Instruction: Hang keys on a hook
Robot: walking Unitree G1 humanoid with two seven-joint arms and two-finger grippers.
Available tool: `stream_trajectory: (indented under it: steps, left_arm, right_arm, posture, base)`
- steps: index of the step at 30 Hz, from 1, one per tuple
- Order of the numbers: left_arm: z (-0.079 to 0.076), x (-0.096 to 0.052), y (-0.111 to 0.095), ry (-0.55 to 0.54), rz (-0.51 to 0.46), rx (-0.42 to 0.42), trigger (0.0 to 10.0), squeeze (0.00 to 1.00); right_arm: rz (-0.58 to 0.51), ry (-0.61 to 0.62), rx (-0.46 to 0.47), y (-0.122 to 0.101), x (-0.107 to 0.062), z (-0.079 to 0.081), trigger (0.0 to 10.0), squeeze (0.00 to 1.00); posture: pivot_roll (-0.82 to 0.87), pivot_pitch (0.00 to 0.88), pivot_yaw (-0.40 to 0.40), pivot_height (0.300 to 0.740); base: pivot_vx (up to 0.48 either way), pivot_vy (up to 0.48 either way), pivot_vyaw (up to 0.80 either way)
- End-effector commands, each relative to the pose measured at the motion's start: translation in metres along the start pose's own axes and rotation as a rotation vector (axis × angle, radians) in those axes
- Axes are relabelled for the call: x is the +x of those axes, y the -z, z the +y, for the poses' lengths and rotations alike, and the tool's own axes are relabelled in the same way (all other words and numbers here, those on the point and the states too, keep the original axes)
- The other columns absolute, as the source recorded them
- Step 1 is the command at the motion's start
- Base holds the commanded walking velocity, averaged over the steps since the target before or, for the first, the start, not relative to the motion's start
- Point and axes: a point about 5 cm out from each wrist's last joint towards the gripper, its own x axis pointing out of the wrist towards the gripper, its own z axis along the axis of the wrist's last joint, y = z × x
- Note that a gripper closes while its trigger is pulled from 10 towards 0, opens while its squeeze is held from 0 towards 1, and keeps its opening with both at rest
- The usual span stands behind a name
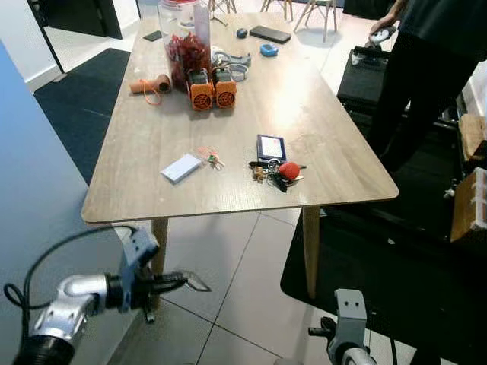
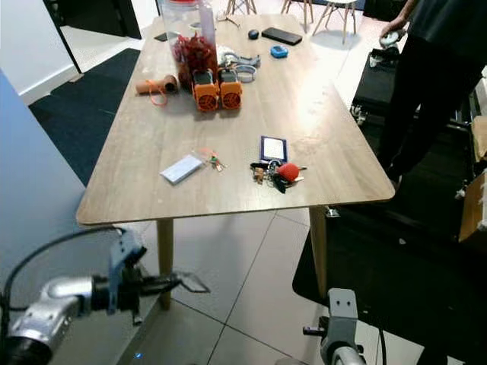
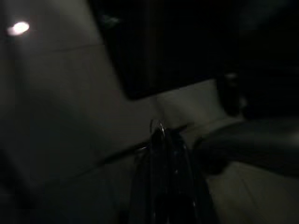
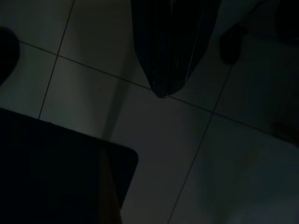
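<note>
Wooden table (image 1: 152, 152) stands on a tiled floor (image 1: 228, 289), dark rugs on both sides. A person (image 1: 426, 68) in black stands at its far right edge.

On the far half of the table: clear jar (image 1: 185, 42) with red contents, two orange-black blocks (image 1: 212, 91) just in front of it, orange roll (image 1: 148, 85) to its left, a phone (image 1: 270, 33) and small bits further back.

Near edge: white card (image 1: 181, 168), small keyring (image 1: 211, 160) just beside it. Right of that, the keys (image 1: 275, 172), a bunch with a red ball fob, lie flat on the tabletop, touching a small dark card (image 1: 271, 147) behind them.

Left gripper (image 1: 183, 283) held out low over the floor, below the table's near edge, well apart from the keys. Fingers pressed together, holding nothing.

Right gripper (image 4: 162, 91) hangs idle, pointing at the tiles, fingers closed to a point, nothing in them.
</note>
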Motion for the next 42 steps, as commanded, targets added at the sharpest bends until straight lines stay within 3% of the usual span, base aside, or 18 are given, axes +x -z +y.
stream_trajectory:
  steps: [1,2,4,8,9,10,14,16,18,21,25,28,29,30,31,36,37,42]
  left_arm:
    - [0.01,-0.004,0.038,-0.318,0.122,-0.074,10.0,0.0]
    - [0.01,-0.004,0.038,-0.318,0.122,-0.074,10.0,0.0]
    - [0.005,-0.006,0.057,-0.379,0.181,-0.128,10.0,0.0]
    - [0.005,-0.008,0.071,-0.536,0.223,-0.15,10.0,0.0]
    - [0.005,-0.008,0.071,-0.536,0.223,-0.15,10.0,0.0]
    - [0.004,-0.008,0.074,-0.556,0.236,-0.155,10.0,0.0]
    - [-0.001,-0.004,0.078,-0.529,0.252,-0.129,10.0,0.0]
    - [-0.002,-0.001,0.075,-0.534,0.241,-0.047,10.0,0.0]
    - [-0.002,0.001,0.075,-0.571,0.222,-0.078,10.0,0.0]
    - [-0.003,0.002,0.076,-0.579,0.215,-0.109,10.0,0.0]
    - [-0.008,0.008,0.077,-0.546,0.247,-0.089,10.0,0.0]
    - [-0.014,0.009,0.082,-0.494,0.283,-0.059,10.0,0.0]
    - [-0.014,0.009,0.082,-0.494,0.283,-0.059,10.0,0.0]
    - [-0.017,0.01,0.084,-0.468,0.3,-0.04,10.0,0.0]
    - [-0.018,0.011,0.085,-0.459,0.306,-0.034,10.0,0.0]
    - [-0.021,0.015,0.084,-0.45,0.296,-0.051,10.0,0.0]
    - [-0.022,0.018,0.081,-0.445,0.288,-0.051,10.0,0.0]
    - [-0.025,0.024,0.077,-0.41,0.283,-0.021,10.0,0.0]
  right_arm:
    - [0.069,0.037,0.021,0.016,-0.005,-0.002,10.0,0.0]
    - [0.069,0.037,0.021,0.016,-0.005,-0.002,10.0,0.0]
    - [0.089,0.078,0.067,0.021,-0.007,-0.004,10.0,0.0]
    - [0.088,0.267,0.343,0.025,-0.011,-0.022,10.0,0.0]
    - [0.088,0.267,0.343,0.025,-0.011,-0.022,10.0,0.0]
    - [0.094,0.31,0.403,0.027,-0.013,-0.026,10.0,0.0]
    - [0.104,0.311,0.458,0.03,-0.014,-0.028,10.0,0.0]
    - [0.112,0.286,0.514,0.032,-0.013,-0.023,10.0,0.0]
    - [0.121,0.28,0.559,0.034,-0.013,-0.02,10.0,0.0]
    - [0.133,0.271,0.553,0.037,-0.014,-0.018,10.0,0.0]
    - [0.17,0.255,0.524,0.043,-0.016,-0.012,10.0,0.0]
    - [0.197,0.213,0.315,0.045,-0.017,-0.008,10.0,0.0]
    - [0.197,0.213,0.315,0.045,-0.017,-0.008,10.0,0.0]
    - [0.177,0.132,0.153,0.041,-0.015,0.0,10.0,0.0]
    - [0.161,0.096,0.107,0.039,-0.014,0.004,10.0,0.0]
    - [0.064,0.039,0.177,0.025,-0.008,0.01,10.0,0.0]
    - [0.017,0.045,0.228,0.015,-0.005,0.009,10.0,0.0]
    - [-0.094,0.009,0.297,-0.008,0.003,0.01,10.0,0.0]
  posture:
    - [0.05,0.02,0.003,0.74]
    - [0.05,0.02,0.003,0.74]
    - [0.05,0.018,0.008,0.74]
    - [0.05,0.018,0.017,0.74]
    - [0.05,0.018,0.017,0.74]
    - [0.04,0.02,0.021,0.74]
    - [0.05,0.021,0.03,0.74]
    - [0.04,0.021,0.04,0.74]
    - [0.04,0.022,0.049,0.74]
    - [0.04,0.021,0.049,0.74]
    - [0.04,0.027,0.061,0.74]
    - [0.03,0.03,0.068,0.74]
    - [0.03,0.03,0.068,0.74]
    - [0.03,0.032,0.071,0.74]
    - [0.03,0.032,0.071,0.74]
    - [0.03,0.034,0.07,0.74]
    - [0.03,0.034,0.07,0.74]
    - [0.04,0.039,0.069,0.74]
  base:
    - [0.0,0.0,0.0]
    - [0.0,0.0,0.0]
    - [0.0,0.0,0.0]
    - [0.0,0.0,0.0]
    - [0.0,0.0,0.0]
    - [0.0,0.0,0.0]
    - [0.0,0.0,0.0]
    - [0.0,0.0,0.0]
    - [0.0,0.0,0.0]
    - [0.0,0.0,0.0]
    - [0.0,0.0,0.0]
    - [0.0,0.0,0.0]
    - [0.0,0.0,0.0]
    - [0.0,0.0,0.0]
    - [0.0,0.0,0.0]
    - [0.0,0.0,0.0]
    - [0.0,0.0,0.0]
    - [0.0,0.0,0.0]
